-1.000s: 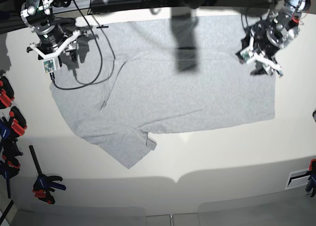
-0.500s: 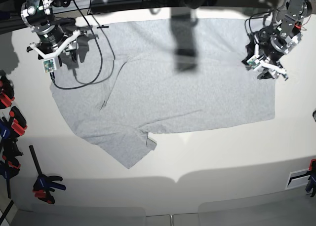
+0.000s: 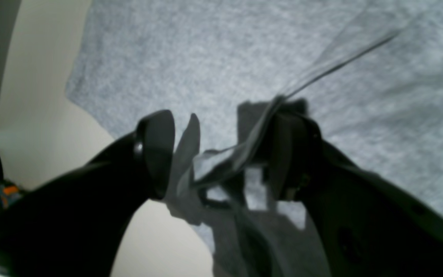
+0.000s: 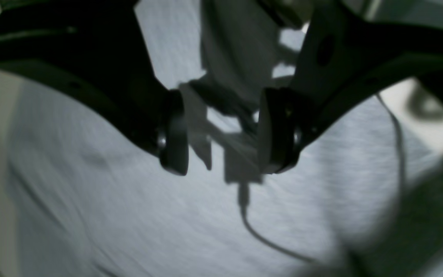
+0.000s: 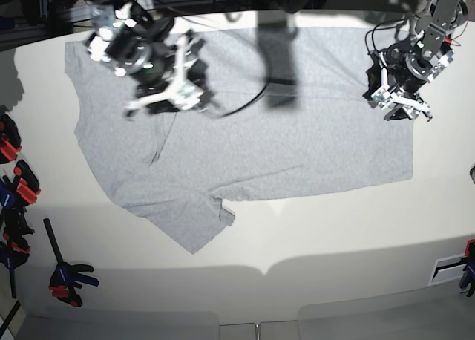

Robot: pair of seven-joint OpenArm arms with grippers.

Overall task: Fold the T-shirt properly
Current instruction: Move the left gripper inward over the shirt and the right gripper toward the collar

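The light grey T-shirt (image 5: 282, 139) lies spread flat on the white table (image 5: 334, 229), plain side up, with one sleeve (image 5: 193, 225) pointing to the front. My left gripper (image 5: 397, 106) is at the shirt's right edge. In the left wrist view it (image 3: 221, 154) is open, and a raised fold of the shirt (image 3: 240, 150) stands between the fingers, against the right finger (image 3: 283, 154). My right gripper (image 5: 167, 102) hovers over the shirt's upper left part. In the right wrist view it (image 4: 223, 132) is open and empty above the cloth (image 4: 167, 215).
A black cable (image 5: 245, 106) trails from the right arm across the shirt. Several red and black clamps (image 5: 15, 184) lie along the table's left edge, one (image 5: 67, 277) nearer the front. Another clamp (image 5: 469, 266) sits at the right edge.
The right arm has swung from the table's far left corner to over the shirt's upper left, uncovering the far sleeve. The left gripper stays at the shirt's right edge.
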